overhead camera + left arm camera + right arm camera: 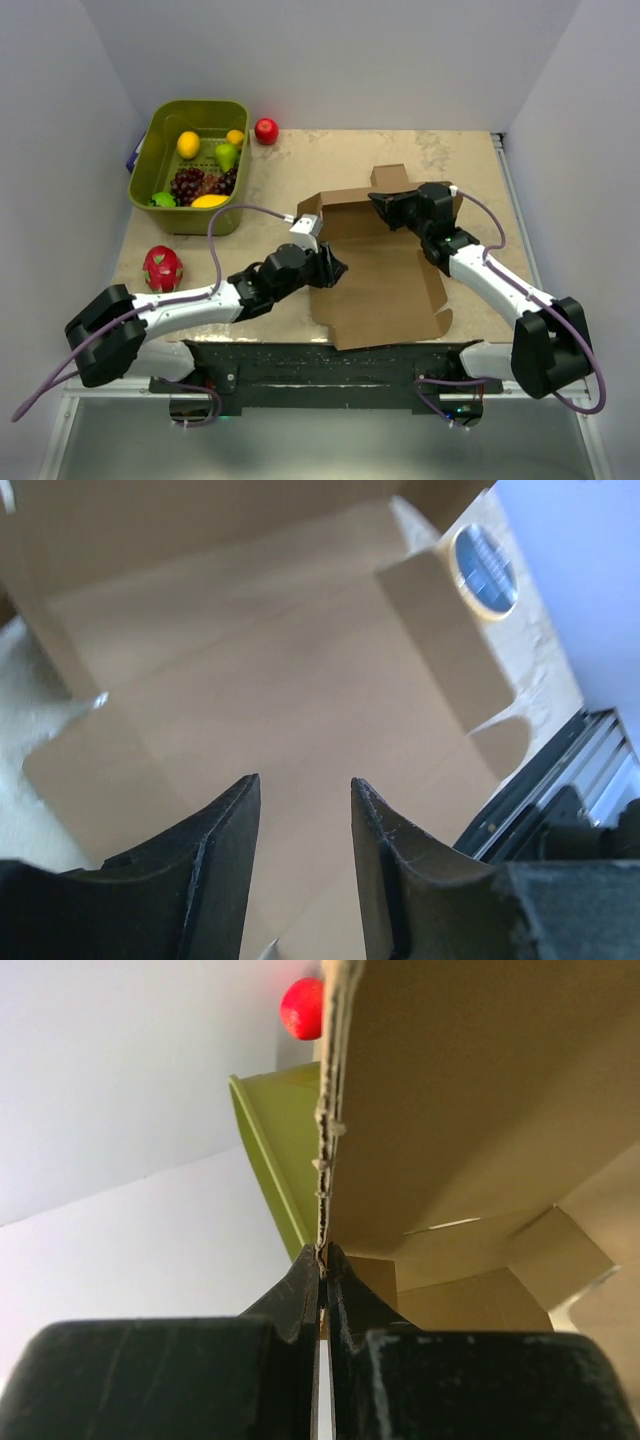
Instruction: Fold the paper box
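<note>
The paper box (385, 285) lies unfolded in the middle of the table, its back wall and side flaps partly raised. At its left edge my left gripper (336, 268) is open; in the left wrist view its jaws (303, 780) stand apart over the bare cardboard (270, 670) with nothing between them. At the far side my right gripper (384, 204) is shut on the box's raised back flap. In the right wrist view the corrugated edge (328, 1110) runs straight into the closed fingertips of the right gripper (322, 1252).
A green basket (196, 104) of fruit stands at the back left, also seen as a green wall (272, 1145). A red apple (266, 130) (302, 1007) sits beside it. A dragon fruit (163, 267) lies near the left arm. White walls enclose the table.
</note>
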`<action>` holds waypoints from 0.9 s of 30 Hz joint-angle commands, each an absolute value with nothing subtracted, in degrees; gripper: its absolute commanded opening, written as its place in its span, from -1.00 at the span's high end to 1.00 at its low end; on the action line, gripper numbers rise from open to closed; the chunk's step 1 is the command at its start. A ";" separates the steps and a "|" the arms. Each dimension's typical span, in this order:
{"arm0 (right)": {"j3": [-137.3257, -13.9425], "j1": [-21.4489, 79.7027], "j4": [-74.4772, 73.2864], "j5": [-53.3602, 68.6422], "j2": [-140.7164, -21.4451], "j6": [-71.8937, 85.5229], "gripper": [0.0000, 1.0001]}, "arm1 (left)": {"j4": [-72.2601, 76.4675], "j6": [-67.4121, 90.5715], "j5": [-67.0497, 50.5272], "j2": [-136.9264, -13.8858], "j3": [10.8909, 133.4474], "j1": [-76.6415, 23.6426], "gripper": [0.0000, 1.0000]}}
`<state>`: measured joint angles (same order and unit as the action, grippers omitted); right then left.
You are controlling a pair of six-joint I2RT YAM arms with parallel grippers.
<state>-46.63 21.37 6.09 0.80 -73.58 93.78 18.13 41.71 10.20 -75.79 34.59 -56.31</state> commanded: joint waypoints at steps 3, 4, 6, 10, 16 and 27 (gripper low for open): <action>-45.53 21.53 7.82 -0.09 -72.07 90.71 1.00 | 10.04 36.22 16.26 -71.72 46.12 -55.73 0.03; -45.44 21.53 8.00 -0.09 -71.98 90.62 1.00 | 9.15 35.69 16.35 -71.37 47.10 -55.20 0.04; -45.26 21.53 8.70 -0.09 -71.98 90.09 1.00 | 6.52 34.29 16.00 -70.67 49.47 -52.74 0.05; -45.09 21.62 8.96 -0.09 -71.46 89.56 1.00 | 3.52 32.87 13.10 -70.14 50.36 -46.25 0.20; -44.65 21.53 9.84 1.32 -71.10 89.65 1.00 | 1.85 29.62 14.85 -71.19 50.36 -44.13 0.41; -43.77 21.53 10.72 2.46 -71.10 89.30 1.00 | 2.38 27.25 19.07 -78.75 55.19 -43.07 0.56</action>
<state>-44.51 21.37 8.25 1.48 -72.69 90.74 1.67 29.65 15.46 -77.03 50.72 -43.33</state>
